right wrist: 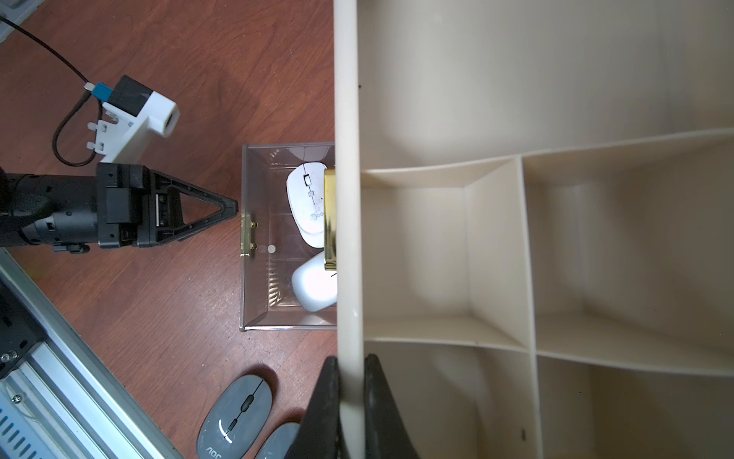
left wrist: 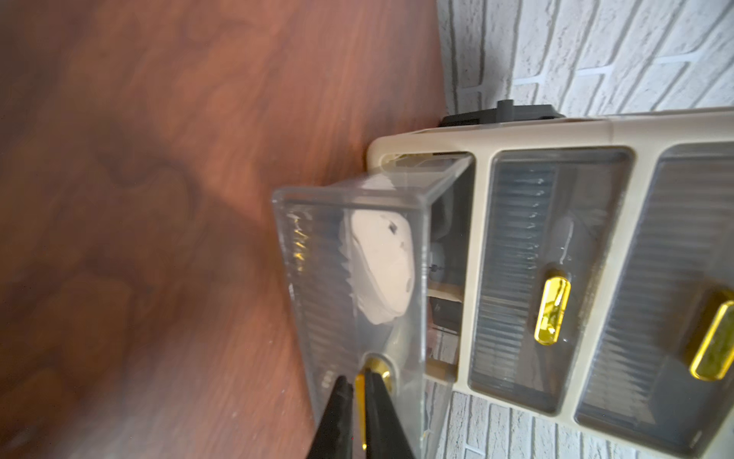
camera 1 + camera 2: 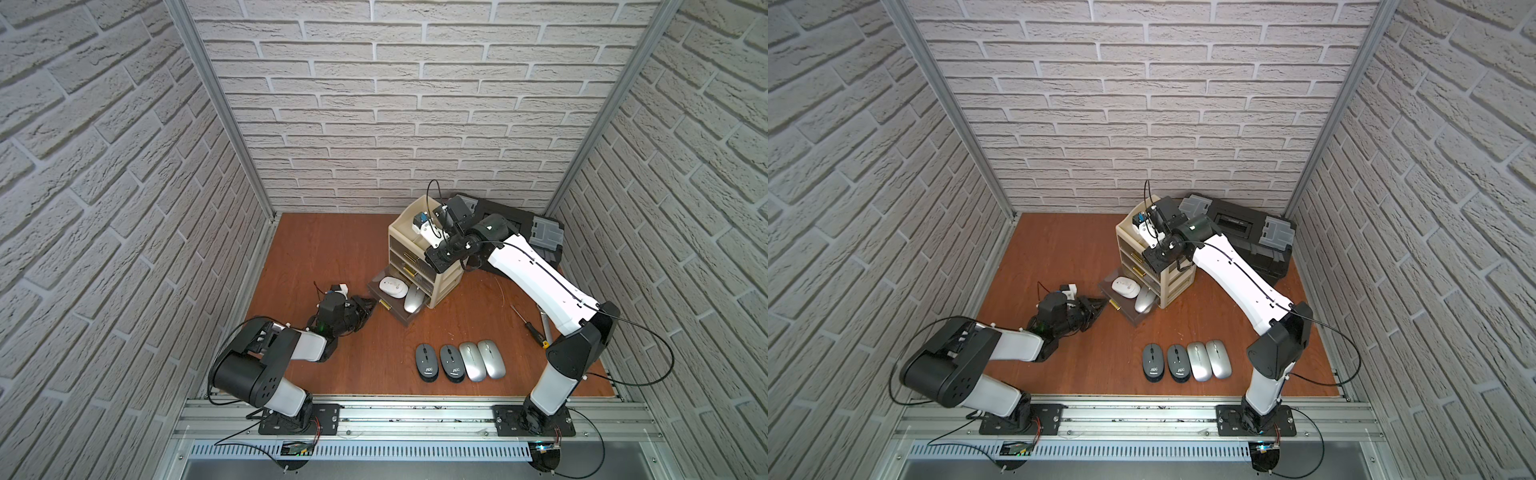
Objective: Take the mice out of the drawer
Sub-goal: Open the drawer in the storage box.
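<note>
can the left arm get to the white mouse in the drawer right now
Probably yes: the drawer is pulled out, the white mouse lies uncovered in it, and the left gripper sits just outside its front. The shut jaws must open first.

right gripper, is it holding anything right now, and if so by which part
The right gripper is shut on the cream plastic drawer cabinet, pinching the thin front rim of its open top compartments.
</note>
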